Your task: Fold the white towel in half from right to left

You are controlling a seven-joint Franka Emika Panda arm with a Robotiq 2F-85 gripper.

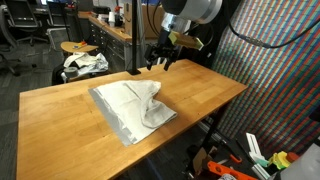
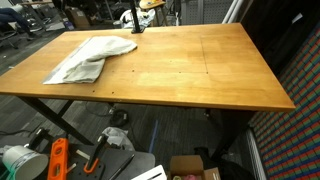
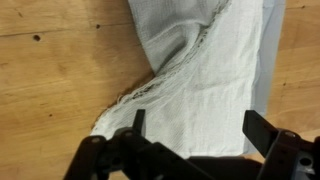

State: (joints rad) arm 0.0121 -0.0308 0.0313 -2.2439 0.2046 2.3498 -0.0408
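The arm (image 1: 192, 10) is a chunky rounded shell, silvery-white with dark joints. The gripper (image 1: 157, 60) is all black, yellowish bit just above it. Its fingers (image 3: 262, 128) look matte, blocky.

In the wrist view, the towel (image 3: 200, 70) runs off the top edge, and its lower part is hidden from you behind the gripper (image 3: 193, 135). In an exterior view, the gripper (image 1: 160, 57) just beyond the towel (image 1: 135, 108) is small and dark, but you can read its jaws as open. Above the towel (image 2: 90, 58) in an exterior view, the arm (image 2: 148, 6) is cut off by the top edge, and the desk (image 2: 200, 70) loses its corner on the towel's side to the picture's edge.
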